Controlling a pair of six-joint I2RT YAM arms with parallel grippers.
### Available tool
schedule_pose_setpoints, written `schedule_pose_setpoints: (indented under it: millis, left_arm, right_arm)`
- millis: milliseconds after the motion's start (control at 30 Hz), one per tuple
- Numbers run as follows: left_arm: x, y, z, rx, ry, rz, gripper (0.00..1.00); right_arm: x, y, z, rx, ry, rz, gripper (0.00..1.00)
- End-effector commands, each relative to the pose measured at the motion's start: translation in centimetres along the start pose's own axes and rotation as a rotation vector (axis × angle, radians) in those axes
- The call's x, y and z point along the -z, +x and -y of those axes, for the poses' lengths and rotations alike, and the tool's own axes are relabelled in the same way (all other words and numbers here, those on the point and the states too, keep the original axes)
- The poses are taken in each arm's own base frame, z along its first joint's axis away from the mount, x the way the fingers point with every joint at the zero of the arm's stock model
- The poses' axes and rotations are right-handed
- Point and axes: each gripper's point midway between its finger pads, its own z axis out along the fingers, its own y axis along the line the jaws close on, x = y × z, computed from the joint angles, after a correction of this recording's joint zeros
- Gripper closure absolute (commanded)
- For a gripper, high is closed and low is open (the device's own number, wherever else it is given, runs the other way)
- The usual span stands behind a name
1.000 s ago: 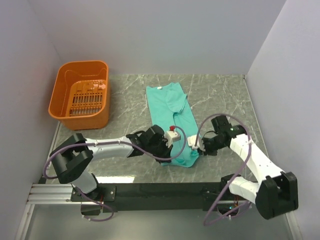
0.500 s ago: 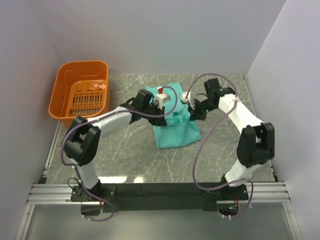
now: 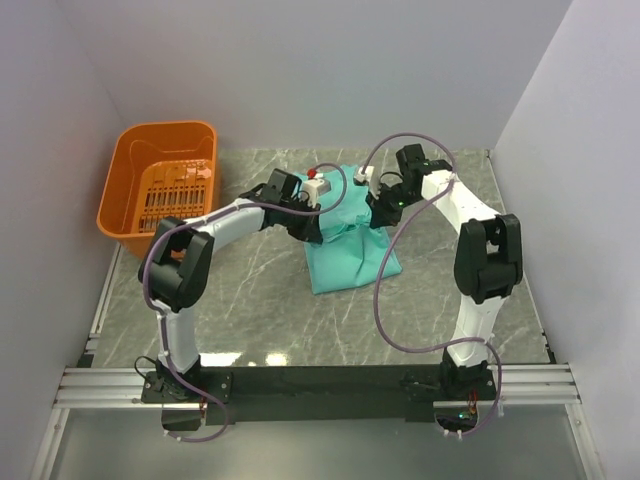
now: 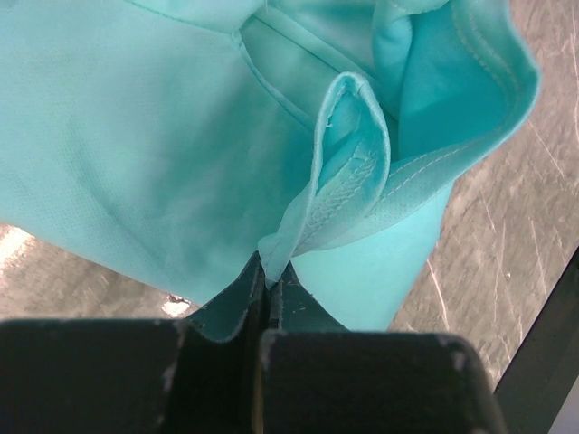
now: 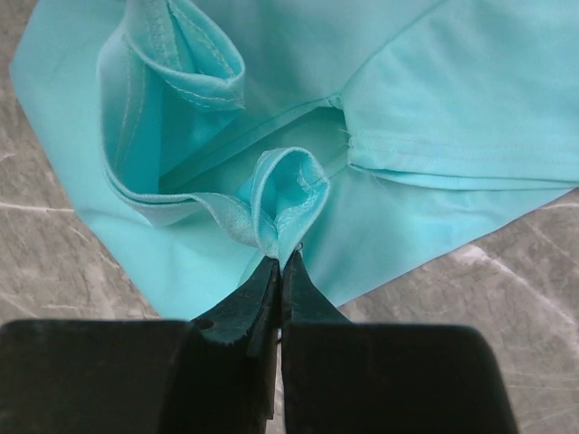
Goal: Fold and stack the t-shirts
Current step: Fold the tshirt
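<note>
A teal-green t-shirt (image 3: pixel 352 258) lies doubled over on the grey marble table at the centre back. My left gripper (image 3: pixel 322 222) is shut on a hemmed edge of the t-shirt (image 4: pixel 348 181) at its far left side. My right gripper (image 3: pixel 374 212) is shut on another hemmed edge of the t-shirt (image 5: pixel 285 194) at its far right side. Both pinched folds stand up in small loops just beyond the fingertips. The two grippers hang close together over the shirt's middle, and the near half lies flat on the table.
An orange plastic basket (image 3: pixel 165 190) stands at the back left of the table (image 3: pixel 250 310). White walls close in the back and both sides. A black rail (image 3: pixel 320 385) with the arm bases runs along the near edge.
Both grippers have carried the shirt's near hem from the front of the table away to about the shirt's middle, doubling the shirt over itself. Both grips stayed shut.
</note>
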Motion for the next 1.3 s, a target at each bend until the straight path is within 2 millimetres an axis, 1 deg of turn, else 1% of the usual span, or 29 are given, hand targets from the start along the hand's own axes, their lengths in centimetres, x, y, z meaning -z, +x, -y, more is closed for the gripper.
schedule_pose_setpoints:
  millis: [0,233,333,500,700,1133,1200,1267]
  left_arm:
    - [0.4,-2.5,0.0,-0.031,0.008,0.055,0.99]
    - [0.4,-3.2,-1.0,-0.015,-0.021,0.066,0.99]
    - [0.3,-3.3,-1.6,-0.002,-0.038,0.06,0.99]
    - [0.0,-3.4,-2.1,0.007,-0.048,0.05,0.99]
    - [0.1,-3.4,-2.8,0.014,-0.079,0.048,0.99]
    - [-0.1,-3.6,-3.3,0.028,-0.087,0.05,0.99]
    - [-0.2,-3.7,-3.3,0.029,-0.092,0.052,0.99]
    - [-0.2,-3.7,-3.6,0.038,-0.105,0.054,0.98]
  right_arm:
    - [0.6,-1.6,1.8,-0.004,0.062,0.032,1.0]
    - [0.3,-1.4,3.5,-0.068,0.121,0.012,1.0]
    - [0.1,-1.4,3.9,-0.085,0.129,0.01,1.0]
    - [-0.1,-1.4,4.2,-0.094,0.141,0.004,1.0]
    - [-0.2,-1.5,5.2,-0.115,0.18,-0.005,1.0]
    - [-0.7,-1.6,5.6,-0.149,0.198,-0.006,0.99]
    - [-0.8,-1.5,5.8,-0.156,0.205,-0.009,0.98]
    - [-0.9,-1.7,5.9,-0.167,0.211,-0.003,0.91]
